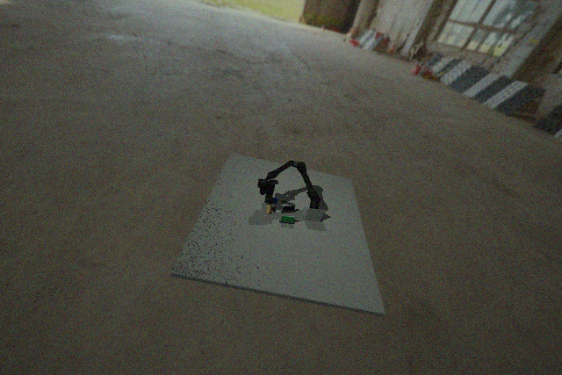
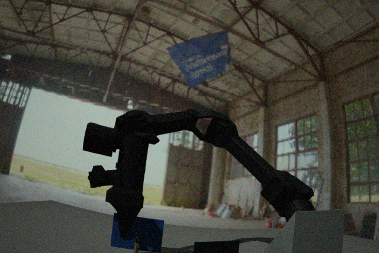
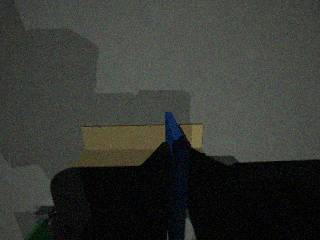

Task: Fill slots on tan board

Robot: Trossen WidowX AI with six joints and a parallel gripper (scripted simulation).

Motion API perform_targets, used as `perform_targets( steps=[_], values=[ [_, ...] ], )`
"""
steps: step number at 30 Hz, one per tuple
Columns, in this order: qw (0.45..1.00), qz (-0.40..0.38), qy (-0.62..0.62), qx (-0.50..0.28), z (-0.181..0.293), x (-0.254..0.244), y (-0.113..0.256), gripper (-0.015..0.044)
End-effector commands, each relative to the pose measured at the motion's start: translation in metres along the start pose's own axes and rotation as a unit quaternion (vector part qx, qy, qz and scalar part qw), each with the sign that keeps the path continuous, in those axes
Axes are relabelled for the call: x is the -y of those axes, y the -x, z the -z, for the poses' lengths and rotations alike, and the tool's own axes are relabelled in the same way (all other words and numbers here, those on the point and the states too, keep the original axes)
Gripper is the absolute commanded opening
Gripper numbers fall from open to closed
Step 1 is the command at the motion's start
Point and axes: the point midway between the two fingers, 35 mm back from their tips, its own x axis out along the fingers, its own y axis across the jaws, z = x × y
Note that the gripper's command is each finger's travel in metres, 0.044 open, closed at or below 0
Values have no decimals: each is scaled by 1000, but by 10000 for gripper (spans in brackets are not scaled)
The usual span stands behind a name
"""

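Largest first: black six-joint arm [image 1: 297,164] [image 2: 247,152], arched, wrist end pointing down. At its end the dark tapered gripper [image 1: 269,200] [image 2: 127,234] [image 3: 171,147], clenched on a flat blue rectangular board [image 2: 150,231] [image 3: 172,130]. Board upright, crosswise to the standing tan board [image 1: 269,208] [image 2: 137,244] [image 3: 120,137], which sits directly below the fingertips. Notch not visible (tan board's slots hidden too, mostly behind the fingers). Smaller: green board [image 1: 287,219] [image 3: 40,230], off to one side of the gripper, apart from the tan one; seemingly still to be fitted.

Step in hand, my reading: seating the blue board. Cannot tell whether it has locked. Next move wants the grip kept firm, notch over slot, straight push down to the stop, no tilt; a misaligned notch would likely jam on the tan edge.
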Motion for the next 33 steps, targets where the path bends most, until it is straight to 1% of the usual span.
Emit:
perform_targets(
  steps=[1, 33],
  values=[
    [1000, 2, 2, 0, 1, 0, -1, 0],
    [1000, 2, -7, 0, 1, 0, -1, 0]
  ],
)
